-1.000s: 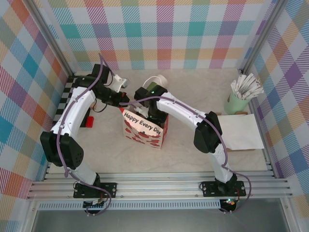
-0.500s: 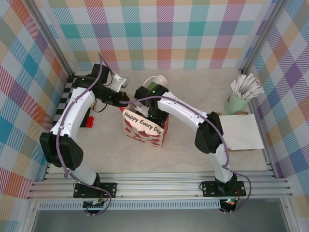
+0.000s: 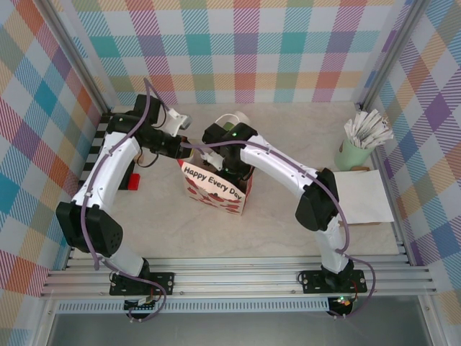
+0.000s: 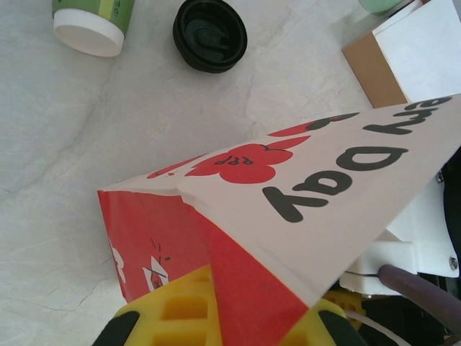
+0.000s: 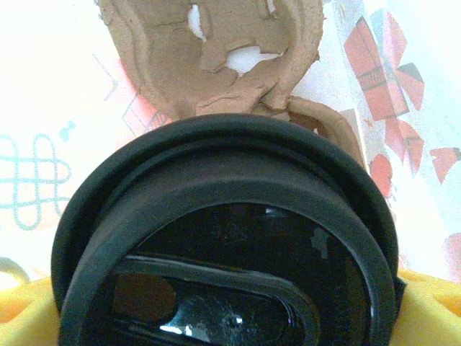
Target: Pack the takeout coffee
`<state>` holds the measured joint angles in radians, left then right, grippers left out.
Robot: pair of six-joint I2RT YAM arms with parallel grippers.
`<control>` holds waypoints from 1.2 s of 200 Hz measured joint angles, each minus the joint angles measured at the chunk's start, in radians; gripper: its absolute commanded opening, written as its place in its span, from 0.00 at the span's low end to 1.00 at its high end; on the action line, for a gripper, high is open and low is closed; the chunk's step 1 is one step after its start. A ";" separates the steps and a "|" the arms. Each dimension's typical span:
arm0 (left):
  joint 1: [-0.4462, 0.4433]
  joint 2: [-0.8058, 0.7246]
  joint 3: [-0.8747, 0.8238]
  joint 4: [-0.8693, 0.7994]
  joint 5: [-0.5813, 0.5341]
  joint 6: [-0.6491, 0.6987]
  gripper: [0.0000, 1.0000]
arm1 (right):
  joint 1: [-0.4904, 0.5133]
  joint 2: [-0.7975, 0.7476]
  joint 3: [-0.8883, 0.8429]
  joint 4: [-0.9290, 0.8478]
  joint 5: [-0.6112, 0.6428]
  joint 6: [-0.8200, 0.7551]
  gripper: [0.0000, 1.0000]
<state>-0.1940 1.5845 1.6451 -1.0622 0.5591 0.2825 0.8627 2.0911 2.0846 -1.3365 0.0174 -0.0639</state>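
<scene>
Plaid walls (image 3: 245, 50), pale table (image 4: 72, 158): left jaws pinched shut on gift bag (image 3: 213, 189) rim. Takeout coffee (image 5: 223, 238) sits btwn right jaws inside bag, pulp carrier (image 5: 216, 58) just beyond; gripped or released, can't tell. Risk: cup misses carrier slot, tips, spills.

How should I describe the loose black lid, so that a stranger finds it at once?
Start at the red-and-white "Happy Every Day" gift bag mid-table. On the pale tabletop beyond it lies a round black lid, beside a white-rimmed green cup. It alone is flat, all black, and sits on no cup.
</scene>
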 measured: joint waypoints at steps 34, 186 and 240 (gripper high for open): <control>0.000 -0.019 0.000 0.000 -0.012 0.000 0.00 | 0.000 -0.008 -0.014 0.028 -0.006 0.000 0.91; -0.008 -0.019 0.000 -0.004 -0.048 -0.003 0.00 | 0.000 -0.035 -0.058 0.065 -0.011 0.003 1.00; -0.013 -0.019 0.000 -0.005 -0.057 -0.014 0.00 | 0.000 -0.035 -0.058 0.064 -0.011 -0.001 1.00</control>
<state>-0.2073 1.5658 1.6451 -1.0668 0.5022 0.2680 0.8627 2.0560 2.0266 -1.2720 0.0067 -0.0647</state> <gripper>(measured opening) 0.039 0.999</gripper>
